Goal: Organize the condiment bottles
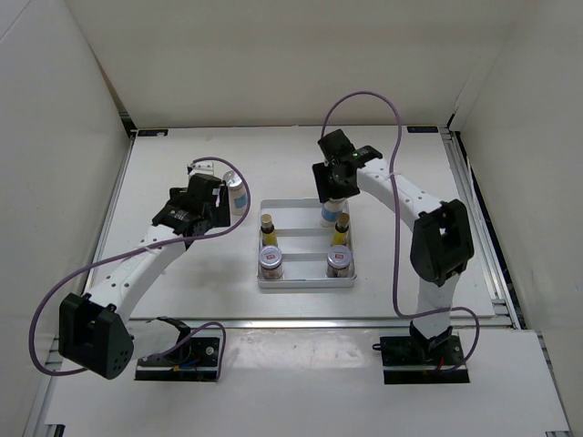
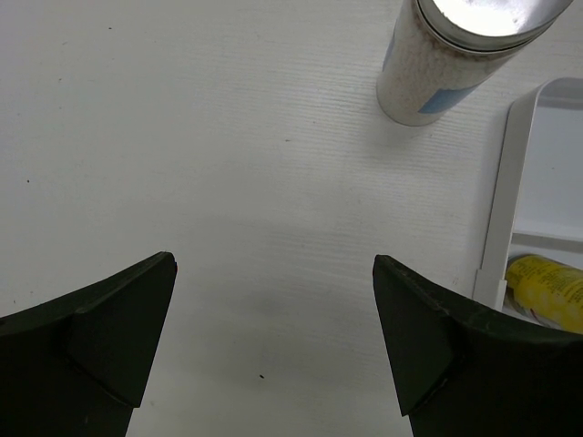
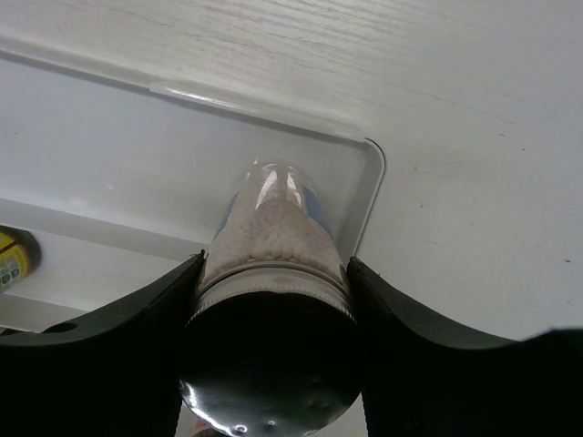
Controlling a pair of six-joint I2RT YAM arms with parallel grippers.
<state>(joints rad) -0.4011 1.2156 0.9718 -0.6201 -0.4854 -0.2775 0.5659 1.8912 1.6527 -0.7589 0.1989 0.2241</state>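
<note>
My right gripper (image 3: pixel 273 264) is opening around a tall white blue-labelled bottle (image 3: pixel 273 228) just below its silver cap. The bottle's base is down in the far right corner of the white tray (image 3: pixel 137 118). From above, this bottle (image 1: pixel 328 215) shows under the right gripper (image 1: pixel 332 193). The second white bottle (image 1: pixel 237 193) stands on the table left of the tray, ahead of my open left gripper (image 2: pixel 273 264) and to its right (image 2: pixel 437 73). Two yellow bottles (image 1: pixel 268 228) (image 1: pixel 342 228) and two silver-lidded jars (image 1: pixel 271 261) (image 1: pixel 339 260) stand in the tray (image 1: pixel 305 284).
The tray's left rim (image 2: pixel 496 209) runs close to my left gripper's right finger, with a yellow bottle (image 2: pixel 547 291) behind it. White walls enclose the table on the left, the back and the right. Purple cables loop off both arms.
</note>
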